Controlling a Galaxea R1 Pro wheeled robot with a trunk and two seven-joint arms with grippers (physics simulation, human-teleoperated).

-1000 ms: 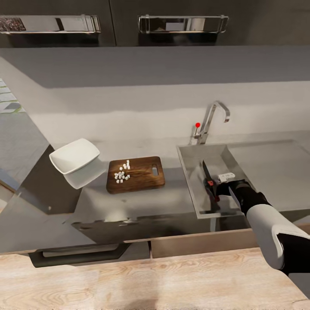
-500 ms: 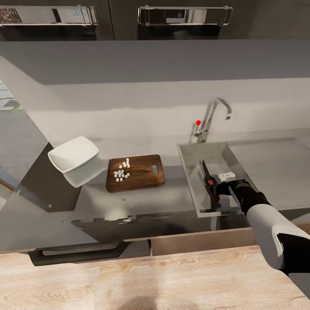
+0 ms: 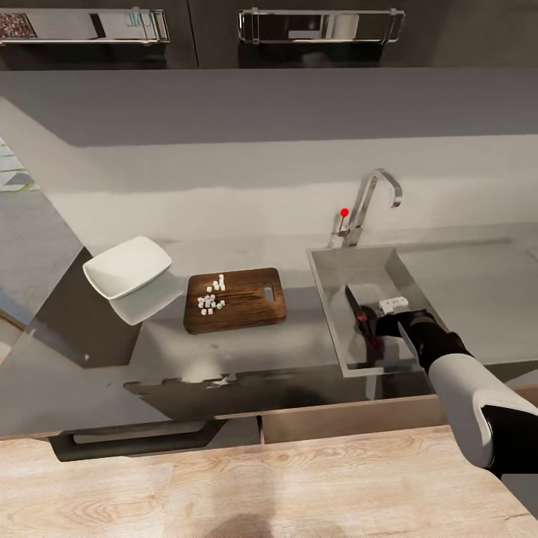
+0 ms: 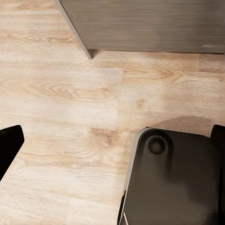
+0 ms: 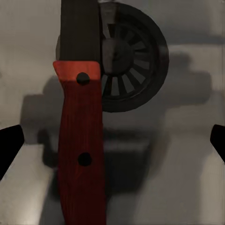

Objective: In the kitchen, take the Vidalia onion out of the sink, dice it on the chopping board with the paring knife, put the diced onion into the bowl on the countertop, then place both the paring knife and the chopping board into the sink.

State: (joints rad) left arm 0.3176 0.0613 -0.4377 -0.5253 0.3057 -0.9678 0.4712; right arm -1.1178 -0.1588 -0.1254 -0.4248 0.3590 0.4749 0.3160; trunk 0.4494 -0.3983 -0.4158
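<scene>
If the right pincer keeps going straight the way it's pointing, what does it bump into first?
Probably the knife, lying in the sink between the open right pincer's tips, its blade over the drain. How far is unclear.

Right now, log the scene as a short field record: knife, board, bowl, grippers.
paring knife: lying in the sink, blade over the drain
right gripper: open, fingers spread either side of the knife handle
left gripper: open, facing wooden floor
chopping board: on the countertop, white diced onion on it
bowl: left of the board
</scene>
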